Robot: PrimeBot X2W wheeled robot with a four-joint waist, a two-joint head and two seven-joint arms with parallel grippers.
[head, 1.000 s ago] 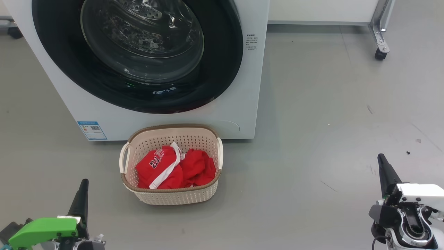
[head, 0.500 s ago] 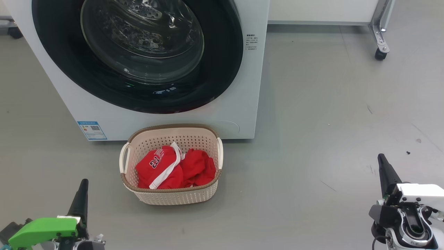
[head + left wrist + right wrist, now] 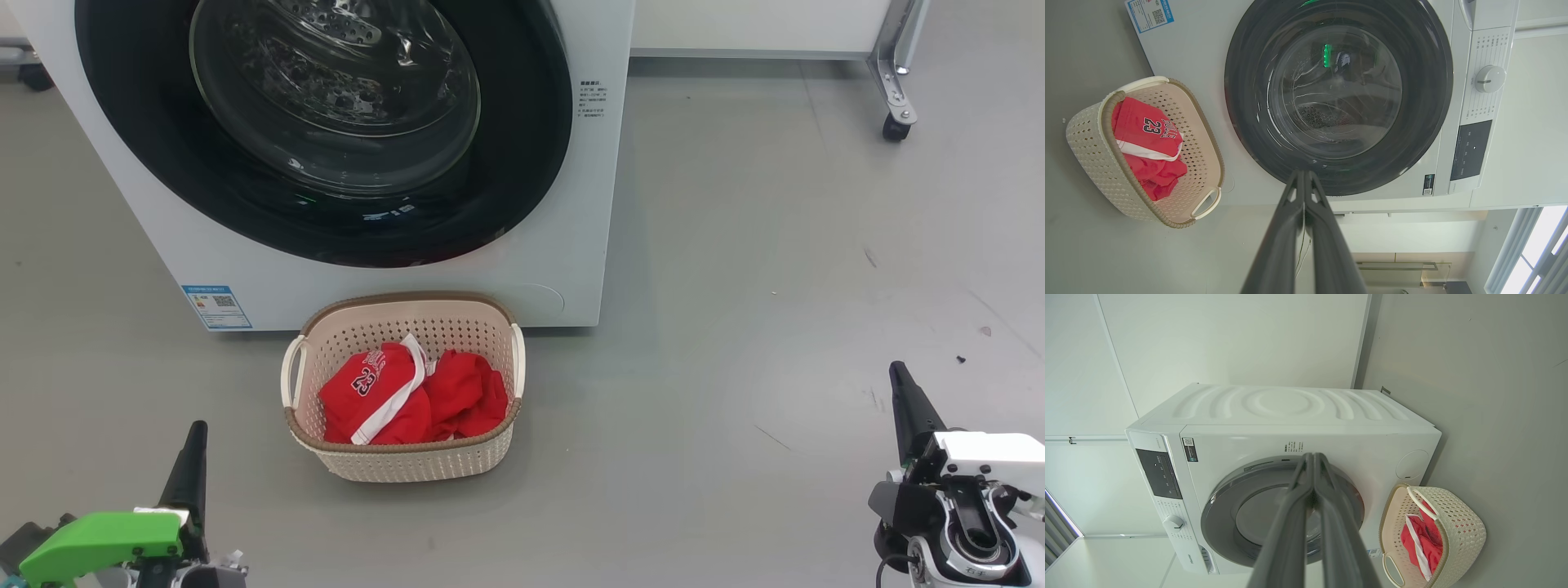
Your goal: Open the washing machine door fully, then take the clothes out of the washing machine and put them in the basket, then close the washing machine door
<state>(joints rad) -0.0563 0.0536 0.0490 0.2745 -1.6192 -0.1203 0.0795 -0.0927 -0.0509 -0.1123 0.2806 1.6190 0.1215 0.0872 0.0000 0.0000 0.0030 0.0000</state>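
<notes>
While both arms sit low at the near edge of the head view, the left pincer [image 3: 197,431] and the right pincer [image 3: 899,374] each show two dark fingers pressed together to one point, gripping nothing. Both tips point toward the machine and stand well apart from every object.

Bare grey floor [image 3: 735,327] lies between the pincers and the basket [image 3: 408,465], and a wider open stretch runs along the robot's right of the machine, as far as a metal frame on a caster [image 3: 896,126] at the far right.

The basket is cream and perforated, with a brown rim and white side handles. It stands on the floor just in front of the washing machine [image 3: 584,212], below the lowest arc of the door; whether the two touch cannot be told. The clothes [image 3: 392,400] lie heaped inside it: red fabric with a white stripe, the number 23 facing up.

Beyond it, the washing machine door [image 3: 522,163] is shut flush against the white front, its glossy black ring framing a clear glass bowl through which the perforated steel drum shows. A blue label [image 3: 216,306] marks the machine's lower corner on the robot's left.

Compared with one second earlier, nothing differs: pincers, basket, clothes and door hold the same places.
</notes>
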